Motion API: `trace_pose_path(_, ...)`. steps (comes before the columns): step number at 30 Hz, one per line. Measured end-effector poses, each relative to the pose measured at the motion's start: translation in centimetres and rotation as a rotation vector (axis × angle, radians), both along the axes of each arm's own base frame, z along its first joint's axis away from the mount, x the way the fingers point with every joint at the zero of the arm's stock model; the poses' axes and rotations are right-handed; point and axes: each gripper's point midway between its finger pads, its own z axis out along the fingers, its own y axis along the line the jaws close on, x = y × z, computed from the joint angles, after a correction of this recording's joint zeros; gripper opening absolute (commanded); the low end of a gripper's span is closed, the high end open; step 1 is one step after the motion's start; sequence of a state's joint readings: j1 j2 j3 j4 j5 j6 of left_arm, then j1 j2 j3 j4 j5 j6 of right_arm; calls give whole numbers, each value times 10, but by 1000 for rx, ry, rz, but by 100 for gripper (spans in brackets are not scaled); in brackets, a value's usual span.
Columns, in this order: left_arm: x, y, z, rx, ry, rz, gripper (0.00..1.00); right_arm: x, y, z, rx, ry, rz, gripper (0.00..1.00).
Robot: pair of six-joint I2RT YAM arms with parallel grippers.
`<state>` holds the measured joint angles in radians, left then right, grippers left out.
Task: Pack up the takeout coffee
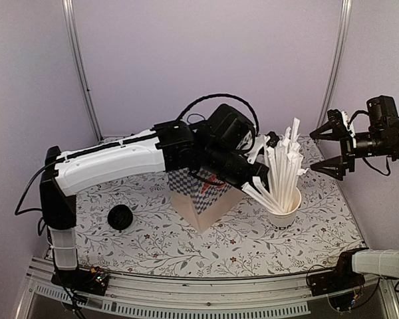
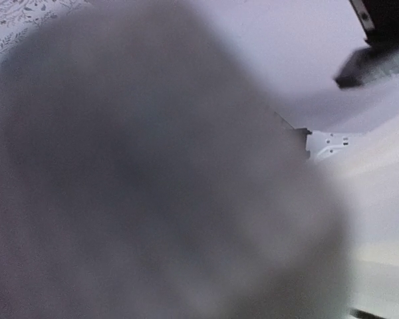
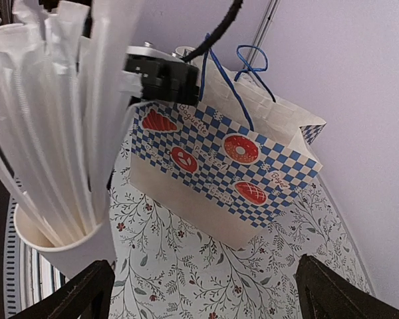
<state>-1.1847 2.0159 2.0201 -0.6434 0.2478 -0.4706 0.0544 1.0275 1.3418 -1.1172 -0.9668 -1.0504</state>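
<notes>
As matters stand, a flat round black plastic lid sits at the near left of the flower-patterned table (image 1: 159,249), close to the left arm's base and touching nothing. It appears to lie flat. No cup can be made out under it.

Right of it, well apart, stands the blue-and-white checkered paper bag (image 3: 226,166) with doughnut prints and blue cord handles. The left arm reaches across above it, and the left claw (image 3: 158,78) is past the bag, at the straws, jaws together. Whether they pinch any straws cannot be told, as the left wrist view is filled by a grey blur.

Just right of the bag is the white paper cup (image 1: 284,211) crammed with white wrapped straws. Beyond it, raised at the far right, the right claw (image 1: 318,151) hangs with jaws wide apart and nothing between them.

Finding: the lid lies left and near of both claws. The left claw is the nearer, while the right claw would have to pass the straws and the bag.
</notes>
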Motion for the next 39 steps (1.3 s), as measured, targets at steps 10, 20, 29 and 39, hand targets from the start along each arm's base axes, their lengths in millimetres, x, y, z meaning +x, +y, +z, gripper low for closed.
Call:
trace_pose_path(10,-69,71,-7,113,-39,-123,0,30,2,-18,16,80,-22,99)
trace_pose_path(20,-79,172,-44,206,20,62,0,43,4,-46,51,178,-36,99)
trace_pose_path(29,-17,286,-67,171,136,560,0,64,1,-77,72,223,-121,99)
trace_pose_path(39,82,387,-74,109,165,980,0,65,-3,-106,100,259,-206,99)
